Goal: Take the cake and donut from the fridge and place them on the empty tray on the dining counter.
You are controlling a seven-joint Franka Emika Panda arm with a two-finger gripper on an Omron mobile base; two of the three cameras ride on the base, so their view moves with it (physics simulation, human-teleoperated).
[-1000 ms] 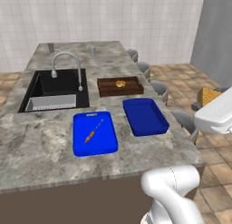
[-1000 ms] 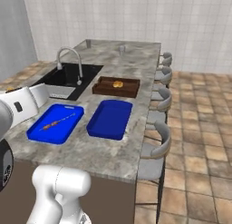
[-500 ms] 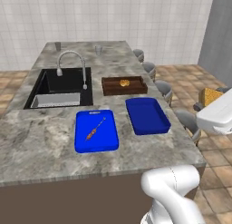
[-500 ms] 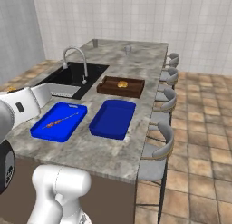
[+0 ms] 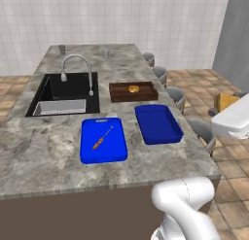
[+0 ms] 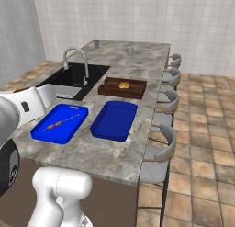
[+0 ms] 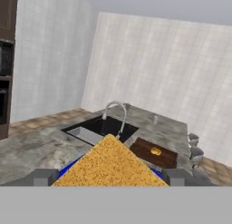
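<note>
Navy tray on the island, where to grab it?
Pinch a long side wall of the tray from above, fingers astride the rim. It lies flat on the dining counter, so only the raised walls offer a thin edge.

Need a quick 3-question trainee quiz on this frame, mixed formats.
1. True or false: the navy tray already has food in it.
2. What lies between the fingertips of the tool? A) donut B) cake C) bun
3. Fill in: the small golden bun sits in the ____ tray.

Key: 1 false. 2 B, the cake sits between the fingertips in the hand view. 3 brown wooden.
</note>
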